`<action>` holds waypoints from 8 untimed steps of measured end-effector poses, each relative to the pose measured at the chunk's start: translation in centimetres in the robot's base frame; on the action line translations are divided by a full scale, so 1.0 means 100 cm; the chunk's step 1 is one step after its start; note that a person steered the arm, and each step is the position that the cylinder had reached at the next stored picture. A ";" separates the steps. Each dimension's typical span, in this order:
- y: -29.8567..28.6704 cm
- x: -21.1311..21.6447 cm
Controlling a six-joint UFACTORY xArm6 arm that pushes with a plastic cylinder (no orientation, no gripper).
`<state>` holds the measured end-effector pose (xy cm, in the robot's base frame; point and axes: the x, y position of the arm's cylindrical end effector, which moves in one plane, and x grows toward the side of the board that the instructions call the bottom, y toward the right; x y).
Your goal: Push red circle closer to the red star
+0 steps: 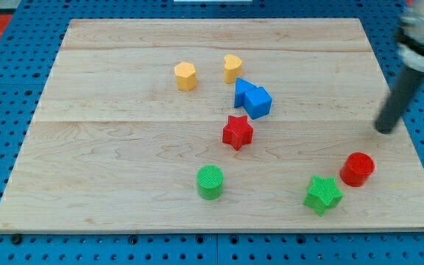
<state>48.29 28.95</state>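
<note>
Rod-end tool: my tip [383, 130], bare and touching nothing, hangs above-right of the red circle [358, 168], a light, rigid puck I judge best pushed on its right flank toward the red star [237, 132].

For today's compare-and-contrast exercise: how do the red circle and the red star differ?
Shape: the red circle is a round cylinder; the red star has points. Place: the circle sits at the view's right beside the green star; the red star sits mid-board below the blue blocks. My tip is nearer the circle. Both are red.

red circle [358, 168], red star [237, 132], pale wooden board [124, 147]
</note>
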 end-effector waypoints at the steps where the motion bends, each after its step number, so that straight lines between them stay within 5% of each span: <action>1: 0.028 0.063; 2: -0.008 0.085; 5: -0.154 0.057; 8: -0.127 0.022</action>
<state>50.51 16.23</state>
